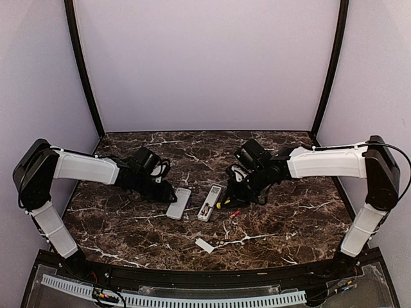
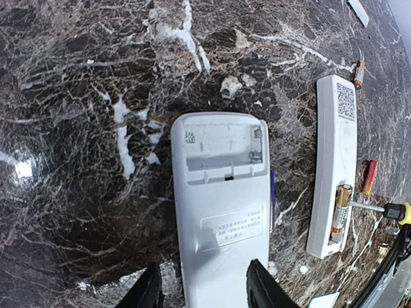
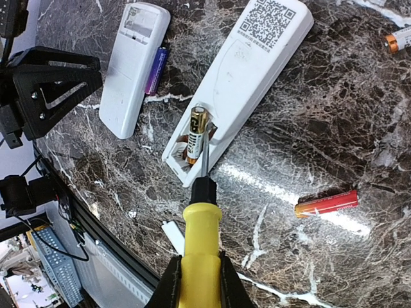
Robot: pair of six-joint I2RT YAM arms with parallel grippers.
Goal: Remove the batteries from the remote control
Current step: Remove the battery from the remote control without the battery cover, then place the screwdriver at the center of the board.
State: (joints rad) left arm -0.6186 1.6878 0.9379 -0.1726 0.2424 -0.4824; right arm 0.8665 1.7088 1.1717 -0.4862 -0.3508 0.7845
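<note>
screwdriver (image 3: 200, 224) tip at seated battery (image 3: 196, 131), clear from both wrists

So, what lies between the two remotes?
A purple battery beside the wide remote, apart from the slim remote; otherwise bare table. Clearest in the right wrist view.

Two remotes lie side by side, backs up, mid-table (image 1: 289, 231).
Left remote (image 2: 221, 218): flanking battery (image 2: 272, 199) lies along its right edge.
Right remote (image 3: 244, 77): seated battery (image 3: 197, 131) in the compartment at its near end, screwdriver (image 3: 200, 240) tip at it.
Loose battery (image 3: 327, 203) lies near, to the right.
Back cover (image 1: 205, 245) lies nearer the front edge.
</note>
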